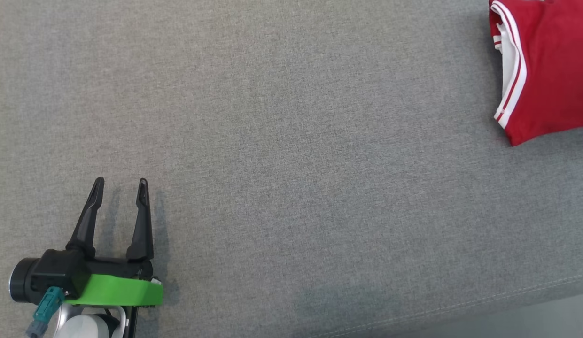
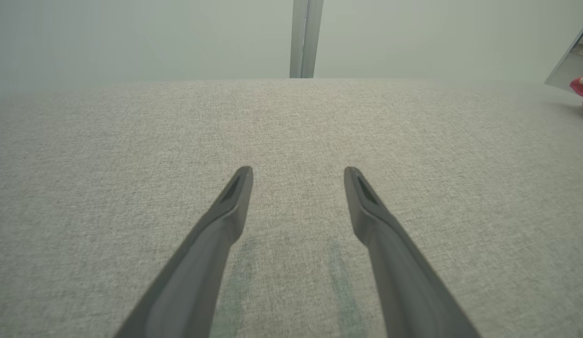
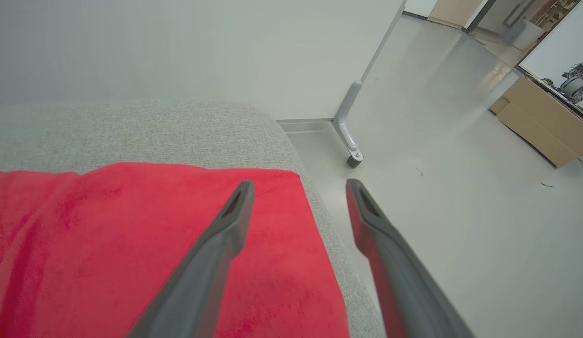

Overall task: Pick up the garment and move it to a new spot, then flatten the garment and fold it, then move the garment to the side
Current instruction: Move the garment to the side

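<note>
The garment [image 1: 545, 70] is lying folded on the grey cushion [image 1: 291, 155], far over on the robot's right side, close to the cushion's edge. It is red, with white stripes [image 1: 512, 61] running along one side.

The left gripper [image 1: 121, 183] is showing at the near left of the cushion, well apart from the garment. Its two fingers are standing wide apart and are holding nothing. Grey cloth is showing between them. In the left wrist view the garment is peeking in as a small red bit at the far right.

The right gripper [image 3: 300, 185] is hanging over a corner of the garment. Its fingers are spread wide too, and nothing is sitting between them. One finger is showing over the red cloth. The other is showing over the pale floor [image 3: 437, 211], past the cushion's side. I cannot tell if the fingers are touching the garment.

A grey post [image 3: 347, 126] is standing on the floor by the wall [image 3: 178, 47]. A brown box [image 3: 540, 126] is sitting farther off.
</note>
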You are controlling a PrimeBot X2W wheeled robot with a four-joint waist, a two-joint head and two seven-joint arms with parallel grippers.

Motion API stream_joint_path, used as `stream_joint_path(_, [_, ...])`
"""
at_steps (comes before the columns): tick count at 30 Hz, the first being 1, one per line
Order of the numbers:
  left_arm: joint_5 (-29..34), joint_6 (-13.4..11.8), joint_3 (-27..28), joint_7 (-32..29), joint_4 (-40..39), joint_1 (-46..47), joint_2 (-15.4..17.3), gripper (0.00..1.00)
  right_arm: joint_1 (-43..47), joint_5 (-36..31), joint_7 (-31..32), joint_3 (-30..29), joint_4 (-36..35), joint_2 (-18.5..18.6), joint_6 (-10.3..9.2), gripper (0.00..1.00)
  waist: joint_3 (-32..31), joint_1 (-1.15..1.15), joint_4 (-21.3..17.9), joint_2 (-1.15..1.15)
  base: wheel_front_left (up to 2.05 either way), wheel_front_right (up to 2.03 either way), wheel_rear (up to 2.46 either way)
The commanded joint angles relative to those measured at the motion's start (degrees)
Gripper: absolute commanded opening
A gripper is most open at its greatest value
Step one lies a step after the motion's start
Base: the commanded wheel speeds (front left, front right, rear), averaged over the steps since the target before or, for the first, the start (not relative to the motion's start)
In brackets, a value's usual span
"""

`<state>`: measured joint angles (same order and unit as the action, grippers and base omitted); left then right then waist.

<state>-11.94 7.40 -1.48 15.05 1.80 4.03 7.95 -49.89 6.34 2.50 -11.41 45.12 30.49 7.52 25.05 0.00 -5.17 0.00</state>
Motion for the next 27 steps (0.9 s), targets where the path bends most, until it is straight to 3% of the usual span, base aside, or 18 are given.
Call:
stream_joint_path(1, [-0.40,0.16,0.16,0.12,0.04,0.16,-0.35,1.00,0.27,0.49,-2.94,0.58,0.55,-0.80,-0.07,1.00,-1.01,0.00,-0.15,0.00,0.00,0.00,0.00])
stream_joint_path(8, [-0.46,0.16,0.71,0.12,0.80,-1.35,-1.04,1.00,3.71,2.45,-11.17,6.21,-1.38,-1.96,-0.07,1.00,-4.80,0.00,-0.22,0.00,0.00,0.00,0.00])
stream_joint_path(15, [-0.55,0.16,1.56,0.12,2.02,-2.66,-2.28,1.00,14.53,4.44,-16.93,7.89,-11.55,-3.08,-0.07,1.00,-10.88,0.00,2.91,0.00,0.00,0.00,0.00])
stream_joint_path(27, [0.07,0.13,1.38,0.12,7.86,-5.57,-3.02,1.00,40.31,0.42,-17.63,0.59,-31.30,-14.62,-0.07,1.00,-20.83,0.00,8.28,0.00,0.00,0.00,0.00])
